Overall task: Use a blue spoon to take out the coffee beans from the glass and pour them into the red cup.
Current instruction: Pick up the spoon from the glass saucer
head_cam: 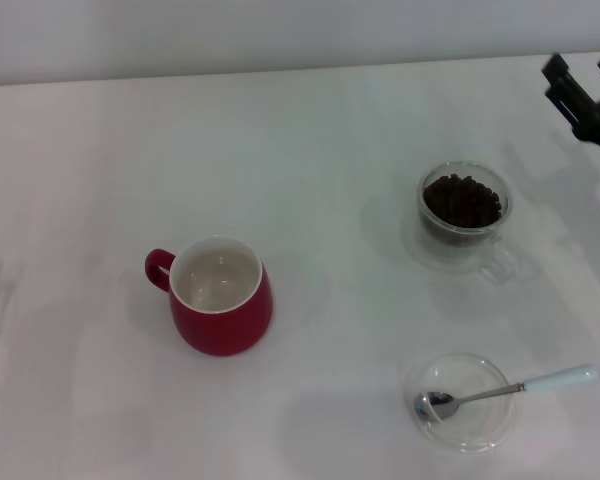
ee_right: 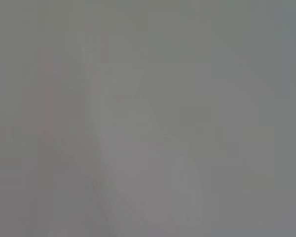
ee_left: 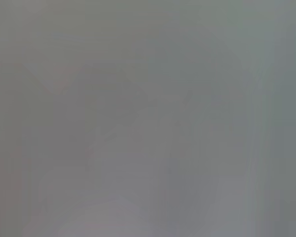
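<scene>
Right gripper [head_cam: 587, 85] at far right edge, black fingers [head_cam: 558, 72] spread, holding nothing; left gripper out of sight. Nothing begun, by my reading. Blue spoon [head_cam: 505, 391], metal bowl and pale handle, lies untouched across a shallow clear glass dish [head_cam: 467, 428] near right. Clear double-walled glass [head_cam: 466, 210] just beyond, full of dark coffee beans [head_cam: 463, 199]. Round red cup [head_cam: 220, 296] left of centre, white inside empty. White worktop [head_cam: 340, 130] gives open room between glass and cup; the dish sits close to the near edge.
</scene>
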